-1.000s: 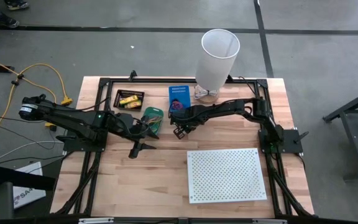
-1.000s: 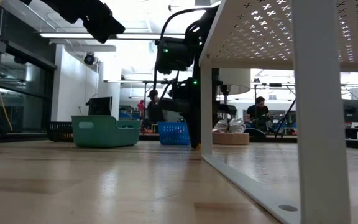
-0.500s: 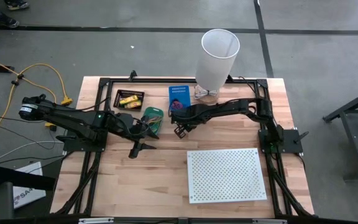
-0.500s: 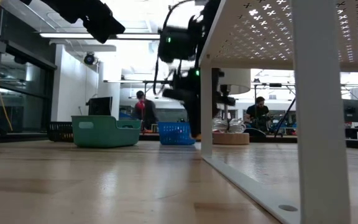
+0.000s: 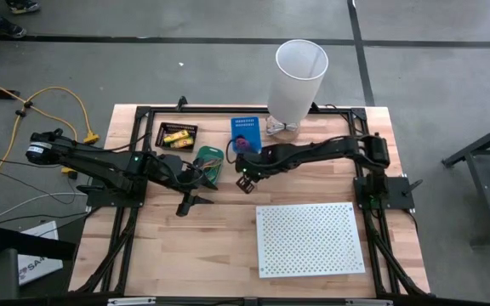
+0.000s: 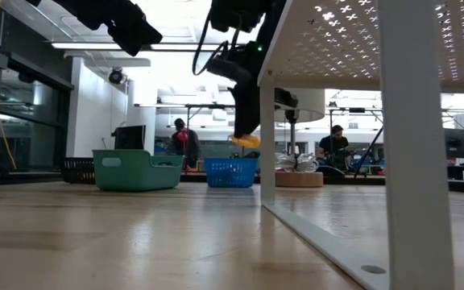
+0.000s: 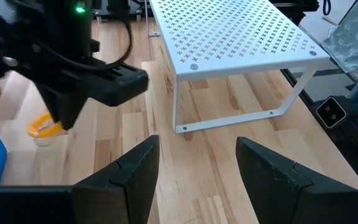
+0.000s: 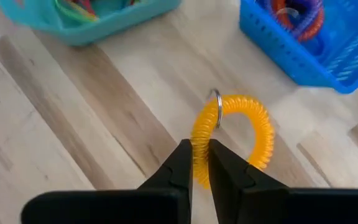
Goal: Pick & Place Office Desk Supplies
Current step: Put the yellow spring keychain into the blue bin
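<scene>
Yellow coil loop — pinched in right end effector, lifted above surface beside blue basket. Carry step; placement into a basket next. Left end effector agape, idle.

A: How is the scene covered?
B: The whole desk is seen straight down from overhead; it is viewed level from its surface into the room.

A: And the wrists?
B: The perforated board is faced closely from the left; a yellow coil is seen close from the right, shared with the low view.
</scene>
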You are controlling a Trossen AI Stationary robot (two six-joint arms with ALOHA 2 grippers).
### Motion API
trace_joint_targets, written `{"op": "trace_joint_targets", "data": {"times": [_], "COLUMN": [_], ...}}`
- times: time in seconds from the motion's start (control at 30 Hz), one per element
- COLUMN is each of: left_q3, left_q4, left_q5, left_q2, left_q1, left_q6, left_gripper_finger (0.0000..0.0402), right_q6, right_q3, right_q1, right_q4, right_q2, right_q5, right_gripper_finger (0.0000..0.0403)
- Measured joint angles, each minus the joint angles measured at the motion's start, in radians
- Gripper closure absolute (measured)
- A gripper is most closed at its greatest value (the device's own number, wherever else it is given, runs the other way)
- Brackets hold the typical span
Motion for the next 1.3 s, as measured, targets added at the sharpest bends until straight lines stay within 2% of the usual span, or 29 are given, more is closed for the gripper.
{"op": "trace_joint_targets", "data": {"times": [0.4, 0.67, 0.93, 1.3], "left_q3": [0.0, 0.0, 0.0, 0.0], "left_q4": [-0.001, -0.001, -0.001, -0.001], "left_q5": [0.0, 0.0, 0.0, 0.0], "left_q2": [0.0, 0.0, 0.0, 0.0], "left_q1": [0.0, 0.0, 0.0, 0.0], "left_q6": [0.0, 0.0, 0.0, 0.0], "left_gripper_finger": [0.0195, 0.0195, 0.0195, 0.0195], "right_q6": [-0.013, -0.092, -0.137, -0.147], "right_q3": [0.0, 0.0, 0.0, 0.002], "right_q1": [-0.019, -0.104, -0.189, -0.202], "right_q4": [0.051, 0.141, 0.185, 0.203], "right_q2": [-0.001, -0.001, 0.012, 0.039], "right_q5": [0.03, 0.097, 0.079, 0.064], "right_gripper_finger": [0.0378, 0.0378, 0.0378, 0.0378]}}
